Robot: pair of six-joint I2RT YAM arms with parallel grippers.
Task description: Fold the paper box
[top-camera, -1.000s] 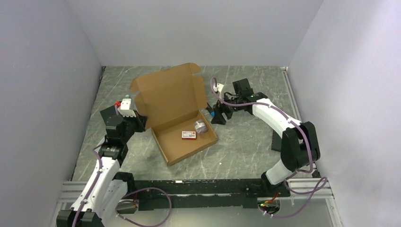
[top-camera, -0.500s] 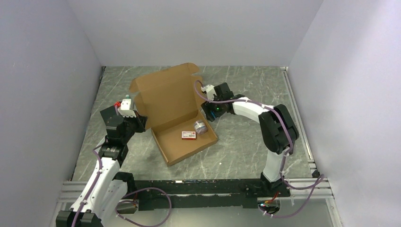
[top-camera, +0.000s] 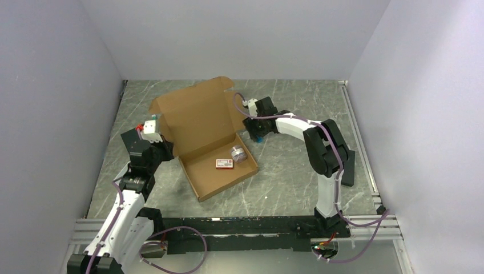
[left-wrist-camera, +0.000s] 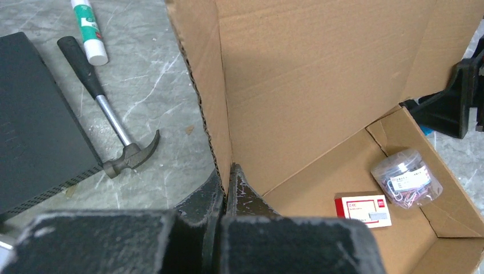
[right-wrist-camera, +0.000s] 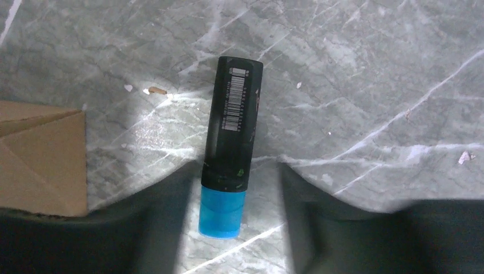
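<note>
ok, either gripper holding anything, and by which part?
Left gripper pinches the brown corrugated cardboard box by its raised lid's side edge. Right gripper open over a black blue-capped tube, holding nothing.

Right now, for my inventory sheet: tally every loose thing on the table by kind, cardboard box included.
Paper box: 1
Red-and-white carton: 1
Tub of paper clips: 1
Hammer: 1
White-and-green stick: 1
Black tube, blue cap: 1
Black pads: 2
Silvery-white thing: 1
Total: 9

in paper box (top-camera: 197, 120) — clip tub (top-camera: 238, 153) right of card pack (top-camera: 224, 163) | tube (right-wrist-camera: 231, 142) — right of paper box
</note>
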